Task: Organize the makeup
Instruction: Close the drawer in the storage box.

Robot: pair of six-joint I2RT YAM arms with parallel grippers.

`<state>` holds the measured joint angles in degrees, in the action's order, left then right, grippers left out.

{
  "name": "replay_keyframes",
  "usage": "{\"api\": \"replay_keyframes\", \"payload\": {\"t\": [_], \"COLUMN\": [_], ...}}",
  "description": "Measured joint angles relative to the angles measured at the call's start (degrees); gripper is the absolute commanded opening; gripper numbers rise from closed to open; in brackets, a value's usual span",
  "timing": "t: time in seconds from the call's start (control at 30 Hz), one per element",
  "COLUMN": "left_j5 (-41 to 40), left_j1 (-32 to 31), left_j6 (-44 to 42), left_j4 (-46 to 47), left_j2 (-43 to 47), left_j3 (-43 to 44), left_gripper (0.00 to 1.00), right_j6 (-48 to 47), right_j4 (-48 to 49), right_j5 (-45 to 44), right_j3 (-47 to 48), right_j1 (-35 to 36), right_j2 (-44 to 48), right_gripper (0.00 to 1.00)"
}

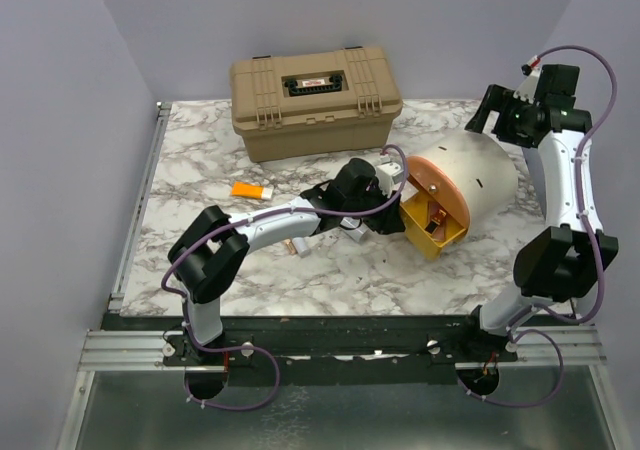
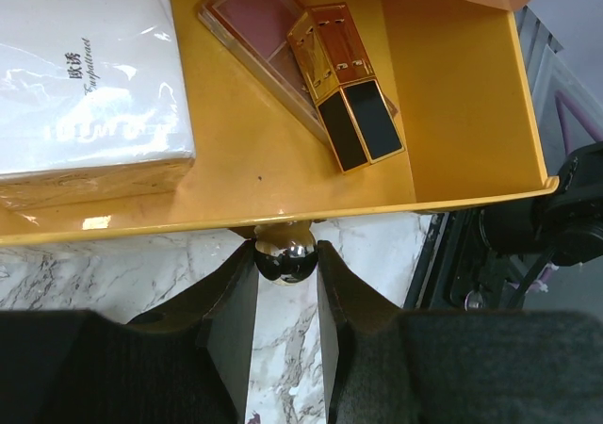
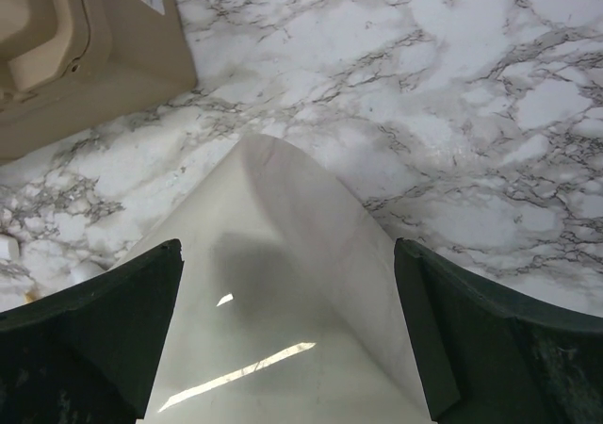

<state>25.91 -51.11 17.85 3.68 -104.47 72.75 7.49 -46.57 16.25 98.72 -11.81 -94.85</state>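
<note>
L gripper [image 2: 285, 271] clamped on chrome ball knob [image 2: 285, 251] of yellow drawer [image 2: 462, 113]. Inside: rose-gold hexagonal lipstick [image 2: 344, 85], long axis 11–5 o'clock, black end at 5. R gripper [image 3: 287, 254] jaws wide apart over drawer's white curved housing [image 3: 283, 349].

Robot lab cell: plain lavender walls [image 1: 60, 90] box in the marble-patterned bench [image 1: 300, 290] at its left, far and right edges; an aluminium rail [image 1: 130, 348] along the near edge carries two cabled arms [image 1: 250, 232] [image 1: 566, 185].
</note>
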Motion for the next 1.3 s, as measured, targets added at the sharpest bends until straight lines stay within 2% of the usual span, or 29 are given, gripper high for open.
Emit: {"api": "replay_keyframes", "payload": {"t": [0.27, 0.63, 1.3], "left_j5": [2.2, 3.8, 1.6], "left_j1": [0.9, 1.2, -1.0], "left_j6": [-0.6, -1.2, -0.5], "left_j4": [-0.5, -2.7, -1.4], "left_j2": [-0.2, -5.2, -4.2], "left_j3": [0.9, 7.4, 5.2], "left_gripper": [0.30, 0.30, 0.30], "right_j6": [-2.1, -6.1, -7.6], "right_j4": [-1.7, -1.1, -0.7], "right_j5": [5.0, 10.1, 17.2], "right_j3": [-1.4, -3.4, -3.8], "right_j1": [0.0, -0.7, -0.2], "right_j2": [2.9, 3.1, 1.2], "right_gripper": [0.96, 0.96, 0.94]}}
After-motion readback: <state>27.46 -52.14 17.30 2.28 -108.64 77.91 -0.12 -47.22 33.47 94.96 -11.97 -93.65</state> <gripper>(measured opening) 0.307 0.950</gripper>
